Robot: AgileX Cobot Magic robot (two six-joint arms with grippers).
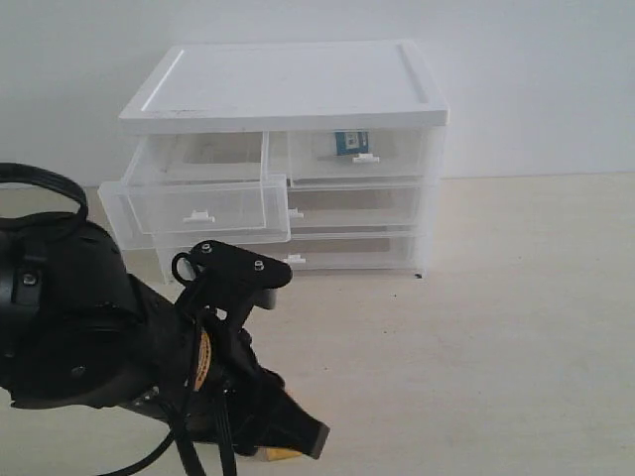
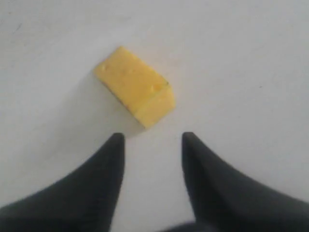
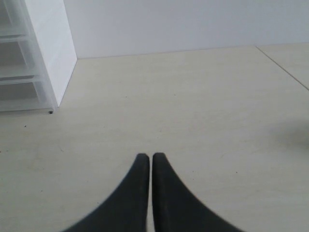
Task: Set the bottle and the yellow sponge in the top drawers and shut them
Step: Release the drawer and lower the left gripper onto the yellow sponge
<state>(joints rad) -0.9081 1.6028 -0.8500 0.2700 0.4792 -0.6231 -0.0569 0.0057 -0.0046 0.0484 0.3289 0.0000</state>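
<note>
One top drawer (image 1: 203,203) open, bottle (image 1: 350,142) seemingly inside neighbour (image 1: 402,161).

My exterior view faces the drawer cabinet (image 1: 288,149) head-on from slightly above, at middle range; the left arm (image 1: 89,327) fills the lower left foreground. My left wrist view looks steeply down, close over the surface (image 2: 241,58), past the left fingers (image 2: 96,188) to the yellow sponge (image 2: 134,92). My right wrist view sits low, looking along the surface past the right fingers (image 3: 135,198) toward the back wall (image 3: 193,24). Exterior and right wrist views share the drawer cabinet's lower corner; exterior and left wrist views share the yellow sponge, a sliver under the left arm.
</note>
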